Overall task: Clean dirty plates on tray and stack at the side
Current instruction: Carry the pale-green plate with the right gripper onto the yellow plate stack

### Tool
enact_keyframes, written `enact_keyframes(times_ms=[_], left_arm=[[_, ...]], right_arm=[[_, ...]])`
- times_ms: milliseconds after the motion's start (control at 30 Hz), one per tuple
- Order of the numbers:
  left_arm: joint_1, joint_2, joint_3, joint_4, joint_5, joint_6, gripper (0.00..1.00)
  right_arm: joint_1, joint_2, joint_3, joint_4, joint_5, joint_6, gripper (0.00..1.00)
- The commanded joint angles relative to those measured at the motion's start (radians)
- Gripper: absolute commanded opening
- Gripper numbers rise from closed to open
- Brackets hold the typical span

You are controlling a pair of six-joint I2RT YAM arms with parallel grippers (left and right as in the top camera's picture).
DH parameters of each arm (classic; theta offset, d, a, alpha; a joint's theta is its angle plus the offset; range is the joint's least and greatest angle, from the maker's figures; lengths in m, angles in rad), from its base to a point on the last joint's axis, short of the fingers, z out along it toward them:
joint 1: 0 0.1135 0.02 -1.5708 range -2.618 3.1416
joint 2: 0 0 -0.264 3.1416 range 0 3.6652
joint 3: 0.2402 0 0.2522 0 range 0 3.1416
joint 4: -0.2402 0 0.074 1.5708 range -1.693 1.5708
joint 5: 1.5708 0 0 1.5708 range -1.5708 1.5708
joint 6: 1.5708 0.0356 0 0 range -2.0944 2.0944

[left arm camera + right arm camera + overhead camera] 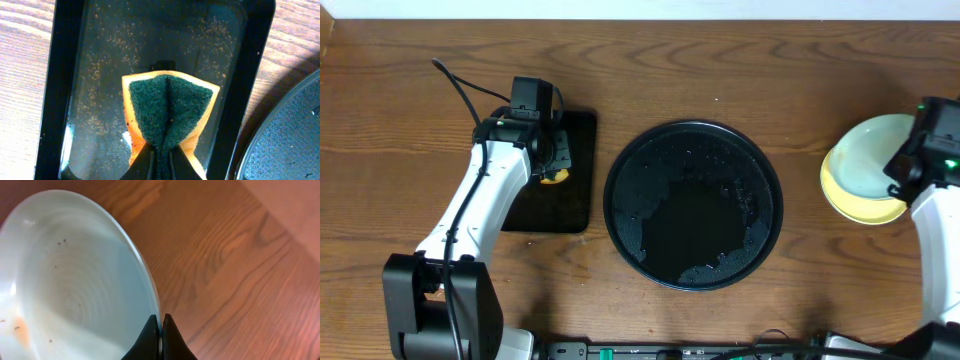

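The round black tray (693, 204) sits mid-table, wet and with no plates on it. At the right, a mint-blue plate (868, 157) is held above the pale yellow plate (865, 208). My right gripper (161, 321) is shut on the mint-blue plate's rim (75, 280); it shows a few brown specks. My left gripper (161, 160) is shut on a yellow sponge with a green scouring face (170, 112), held over the small rectangular black tray (70, 75). In the overhead view the sponge (556, 177) peeks out under the left wrist. A third plate cannot be told apart.
The rectangular black tray (560, 190) lies left of the round tray and holds brown crumbs and wetness. The round tray's rim (280, 135) shows at the right of the left wrist view. The table's far edge runs along the top.
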Motion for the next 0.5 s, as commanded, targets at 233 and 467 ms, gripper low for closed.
enact_keyframes(times_ms=[233,467], left_arm=[[0.003,0.005,-0.005,-0.001,-0.012,0.024,0.08],[0.003,0.006,-0.006,-0.007,0.003,0.029,0.08]], right_arm=[[-0.066,0.081,0.011,0.039,-0.149,0.030,0.53],[-0.064,0.081,0.011,0.004,-0.562,-0.033,0.58]])
